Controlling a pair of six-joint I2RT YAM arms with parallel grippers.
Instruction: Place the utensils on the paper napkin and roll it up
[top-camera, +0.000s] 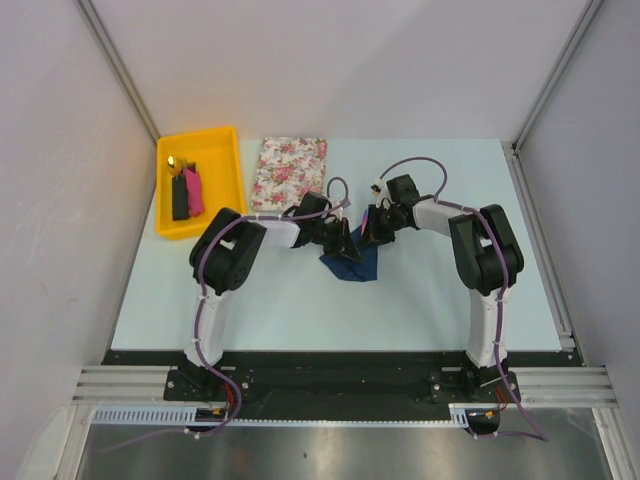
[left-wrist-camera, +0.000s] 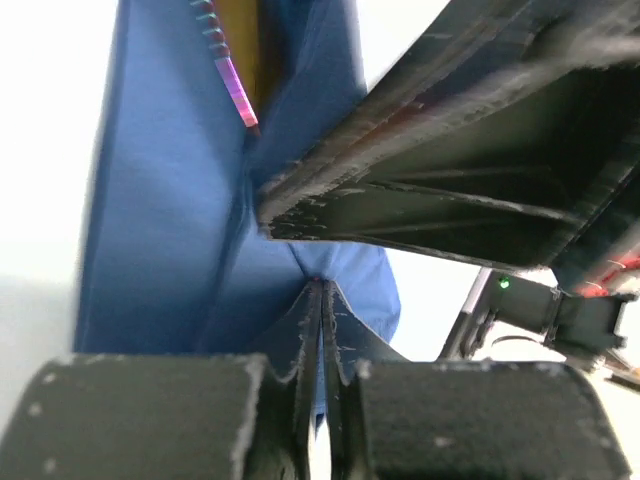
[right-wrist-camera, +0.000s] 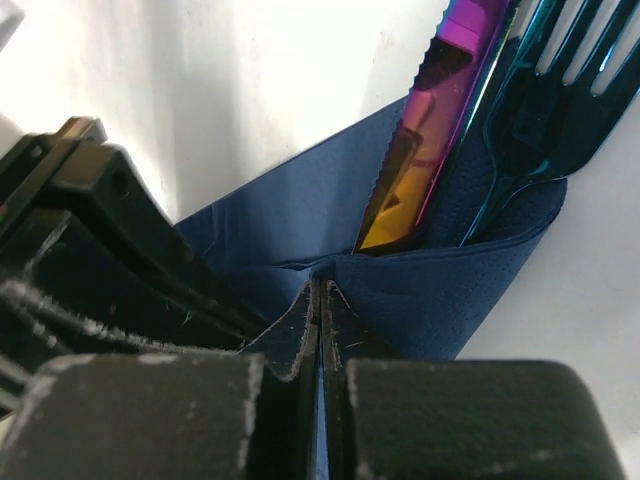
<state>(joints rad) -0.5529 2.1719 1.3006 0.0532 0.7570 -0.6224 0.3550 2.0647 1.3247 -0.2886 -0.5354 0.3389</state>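
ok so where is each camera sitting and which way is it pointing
top external: above and behind the robot, looking down on the table; left arm and right arm show whole, meeting over the napkin.
left wrist: on the left arm, looking along the left fingers, shut on a napkin fold; the right fingers cross its upper right.
right wrist: on the right arm, looking along the right fingers, pinching the napkin; knife and fork beyond.
shared: both wrist views show the napkin and the knife's serrated edge.

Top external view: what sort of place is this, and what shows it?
Probably a robot lab cell: left arm and right arm bolted to a metal rail, bare panel walls around a pale table, a yellow bin.
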